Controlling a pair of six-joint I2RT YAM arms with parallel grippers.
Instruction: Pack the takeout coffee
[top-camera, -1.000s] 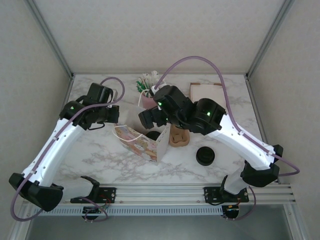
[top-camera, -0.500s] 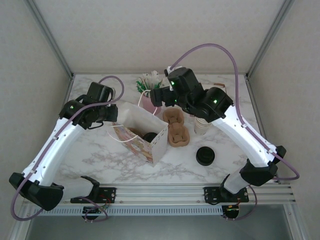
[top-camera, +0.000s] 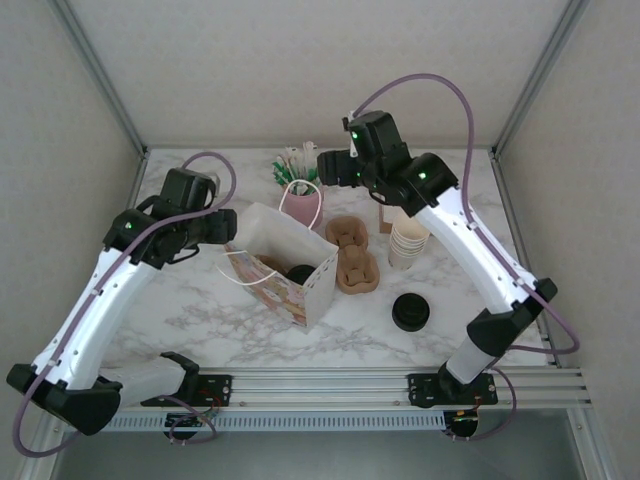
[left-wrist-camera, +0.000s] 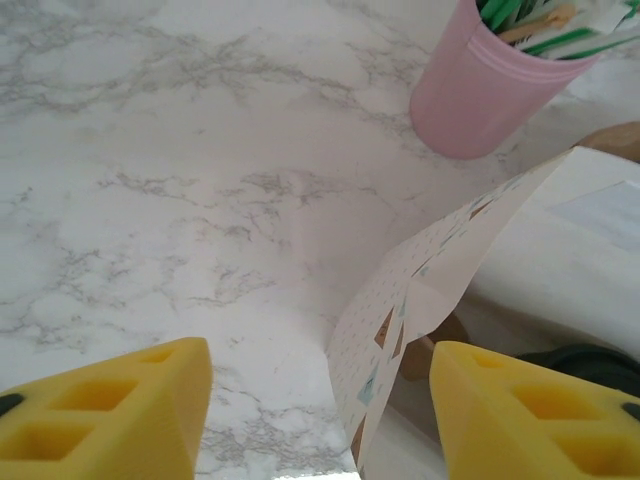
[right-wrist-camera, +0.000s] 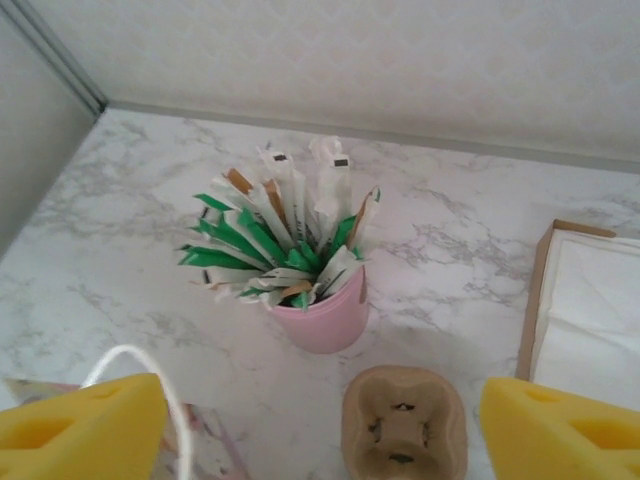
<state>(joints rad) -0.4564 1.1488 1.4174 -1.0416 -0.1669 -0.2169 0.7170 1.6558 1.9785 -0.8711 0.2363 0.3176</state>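
The takeout coffee (top-camera: 298, 272), mostly a black lid from above, stands inside the open patterned paper bag (top-camera: 285, 285) at the table's middle. My left gripper (top-camera: 228, 232) is at the bag's left side. In the left wrist view it (left-wrist-camera: 320, 425) is open, with the bag's wall edge (left-wrist-camera: 420, 300) standing free between the yellow fingers (left-wrist-camera: 110, 415) and touching neither. My right gripper (top-camera: 326, 170) hovers at the back over the pink cup (top-camera: 300, 203). Seen from the right wrist, it (right-wrist-camera: 320, 430) is open with nothing between its fingers.
The pink cup (right-wrist-camera: 322, 312) holds green and white sachets. Two brown cup carriers (top-camera: 356, 268) lie right of the bag, one (right-wrist-camera: 403, 425) below the right gripper. A stack of lidless cups (top-camera: 407, 243), a loose black lid (top-camera: 410, 312) and a napkin box (right-wrist-camera: 590, 300) are at the right.
My right arm has pulled back from over the bag to the pink cup at the rear. My left gripper has opened and let go of the bag's edge. The coffee now shows in the bag.
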